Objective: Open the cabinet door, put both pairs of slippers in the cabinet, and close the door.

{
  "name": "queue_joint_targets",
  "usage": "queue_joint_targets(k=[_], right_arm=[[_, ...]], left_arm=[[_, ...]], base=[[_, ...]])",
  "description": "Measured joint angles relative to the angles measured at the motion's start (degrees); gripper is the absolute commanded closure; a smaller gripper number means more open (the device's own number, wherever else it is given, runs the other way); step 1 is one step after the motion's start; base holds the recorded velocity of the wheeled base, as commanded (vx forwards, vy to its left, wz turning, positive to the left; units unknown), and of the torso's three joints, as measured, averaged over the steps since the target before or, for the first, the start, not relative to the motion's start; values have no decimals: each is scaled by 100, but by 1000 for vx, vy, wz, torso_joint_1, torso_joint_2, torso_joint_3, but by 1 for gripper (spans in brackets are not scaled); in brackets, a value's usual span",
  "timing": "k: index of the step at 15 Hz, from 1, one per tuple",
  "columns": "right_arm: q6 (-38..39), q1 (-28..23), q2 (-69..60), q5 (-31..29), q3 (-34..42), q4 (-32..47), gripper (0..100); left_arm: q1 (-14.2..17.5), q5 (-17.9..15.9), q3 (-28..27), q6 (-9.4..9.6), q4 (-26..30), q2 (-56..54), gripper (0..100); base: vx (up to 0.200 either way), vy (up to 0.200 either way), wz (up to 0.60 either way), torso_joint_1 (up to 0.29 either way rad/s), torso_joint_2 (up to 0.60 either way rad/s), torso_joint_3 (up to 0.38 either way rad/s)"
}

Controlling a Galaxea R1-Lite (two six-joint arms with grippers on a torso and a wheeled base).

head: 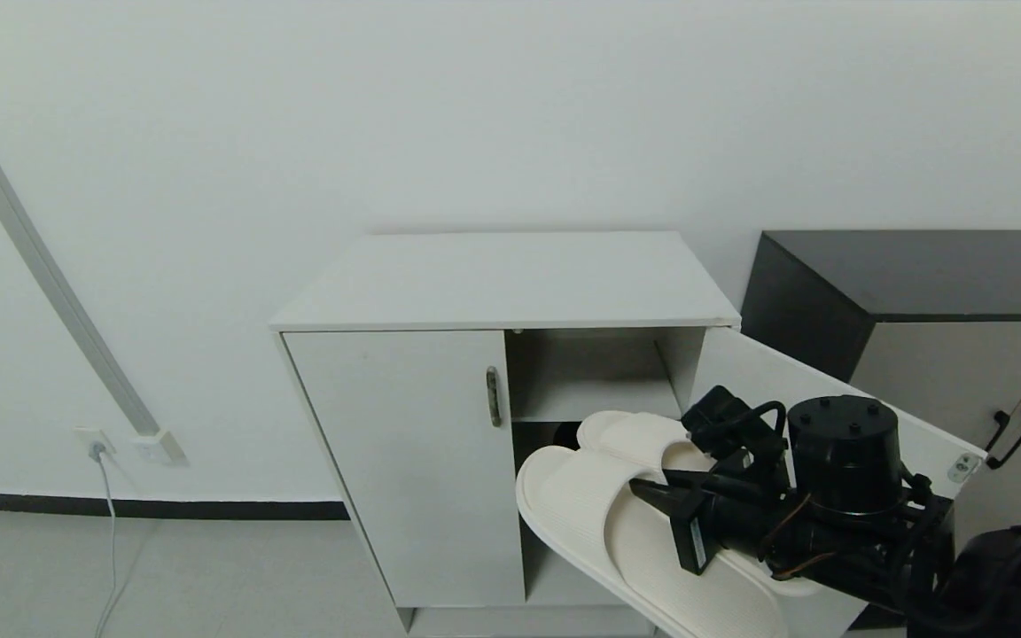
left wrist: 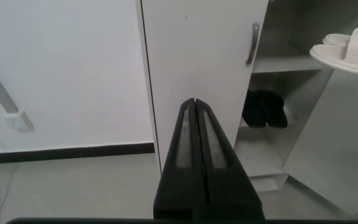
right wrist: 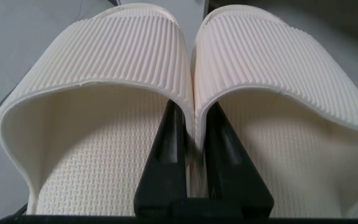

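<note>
Two cream slippers (right wrist: pixel 123 74), ribbed on top, are held side by side by the right gripper (right wrist: pixel 194 134). Its fingers pinch their touching inner walls, just before the open side of the one white cabinet (head: pixel 510 283). The left gripper (left wrist: pixel 196 109), fingers pressed together, hangs before the closed door (head: pixel 404 461). One dark pair (left wrist: pixel 265 109) lies on a lower shelf inside. Beyond are grey floor (head: pixel 120 576) and white wall (head: pixel 475 115).
</note>
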Motion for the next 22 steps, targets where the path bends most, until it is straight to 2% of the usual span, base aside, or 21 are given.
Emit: queue_joint_targets(k=[12,20,22], right_arm=[[-99,5,74,-69,74,-68,100],[-99,28,118,-72,102,-118,100],[-99,38,163,-77,107,-233,100]], left_arm=[[0,-2,0,0,-2,0,100],[0,-2,0,0,1,0,100],[0,-2,0,-6,0,0,100]], base=[[0,0,0,-159,488,324],[0,0,0,-63,436,374],[0,0,0,-1,47,43]])
